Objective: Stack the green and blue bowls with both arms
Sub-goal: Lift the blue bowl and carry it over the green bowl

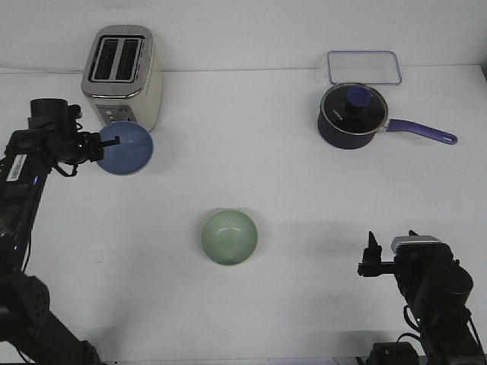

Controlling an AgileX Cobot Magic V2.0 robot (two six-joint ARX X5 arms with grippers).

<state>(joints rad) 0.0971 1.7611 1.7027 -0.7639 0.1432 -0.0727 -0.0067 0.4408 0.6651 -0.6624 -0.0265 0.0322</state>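
Gripping the matte periwinkle blue bowl (126, 148) by its rim, left fingers (97, 143) sit up-left of the pale green bowl (229, 237); right fingers (391, 245) stand apart, empty.

Both arms were matte black, built of chunky jointed links. The left arm (30, 182) carried a white label on one link and a small blue light near it, with dark cabling along its length. The right arm (437, 293) had a rounded black housing topped by a pale grey block, a tiny green light, and short black fingers (372, 247).
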